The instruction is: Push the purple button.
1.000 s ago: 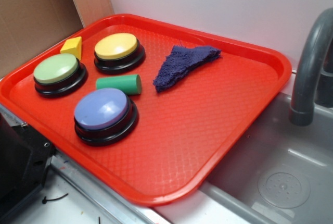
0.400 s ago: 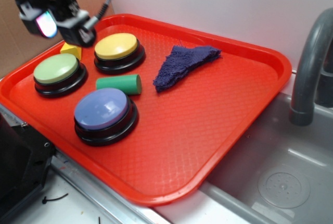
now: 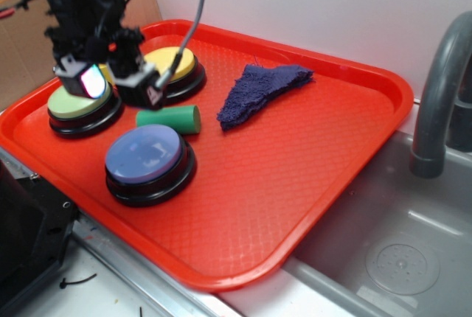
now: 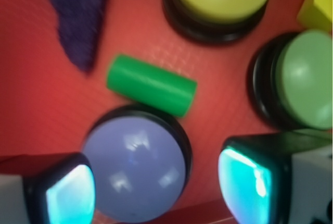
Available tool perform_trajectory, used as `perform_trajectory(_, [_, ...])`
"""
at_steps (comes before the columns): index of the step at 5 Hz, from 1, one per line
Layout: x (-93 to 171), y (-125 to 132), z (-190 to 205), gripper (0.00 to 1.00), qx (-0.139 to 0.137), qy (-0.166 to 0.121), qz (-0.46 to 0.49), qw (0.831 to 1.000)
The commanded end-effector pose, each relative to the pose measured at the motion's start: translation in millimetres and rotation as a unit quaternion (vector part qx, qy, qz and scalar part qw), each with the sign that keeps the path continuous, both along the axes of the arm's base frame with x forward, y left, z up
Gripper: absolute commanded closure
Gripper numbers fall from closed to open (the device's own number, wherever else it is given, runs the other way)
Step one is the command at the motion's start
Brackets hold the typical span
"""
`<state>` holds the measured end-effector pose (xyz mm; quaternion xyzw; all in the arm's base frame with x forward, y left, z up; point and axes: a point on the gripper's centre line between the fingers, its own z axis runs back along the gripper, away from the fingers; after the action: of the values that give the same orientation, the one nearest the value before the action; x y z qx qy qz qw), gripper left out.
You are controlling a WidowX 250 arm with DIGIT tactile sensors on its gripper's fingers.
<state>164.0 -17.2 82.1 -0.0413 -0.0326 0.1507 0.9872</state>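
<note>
Well, from the side, the end effector [image 3: 118,85] hangs with its two fingers spread and nothing between them, above the back-left of the red tray [image 3: 310,184], over the gap between the green button [image 3: 77,99] and the yellow button [image 3: 168,66]. The purple button [image 3: 145,156] sits nearer the tray's front edge, just in front of the green cylinder [image 3: 169,119]. A dark cloth [image 3: 262,92] lies well off to the right.

Looking down from the wrist, the purple button [image 4: 134,169] shows between the two glowing fingertips [image 4: 70,195], the green cylinder [image 4: 151,84] touching its rim. Dropping straight from here risks clipping that cylinder or the green button [image 4: 304,78], since the purple dome sits off towards the frame's lower edge.
</note>
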Motion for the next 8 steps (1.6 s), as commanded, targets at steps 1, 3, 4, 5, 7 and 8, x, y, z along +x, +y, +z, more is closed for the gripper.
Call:
perform_trajectory(1, [6.8, -16.7, -15.1, 0.00, -0.015, 0.009, -0.025, 1.000])
perform_trajectory(3, [9.3, -29.8, -18.4, 0.00, -0.007, 0.029, -0.044, 0.999])
perform_trajectory(4, [10.0, -30.9, -25.3, 0.00, -0.007, 0.035, -0.047, 0.998])
perform_trajectory(5, [8.6, -30.7, -39.1, 0.00, -0.020, 0.043, -0.052, 0.998])
perform_trajectory(7, [13.4, -30.2, -11.2, 0.00, 0.004, 0.026, -0.063, 0.998])
perform_trajectory(8, [16.1, -26.9, 14.4, 0.00, 0.014, 0.013, -0.077, 0.997])
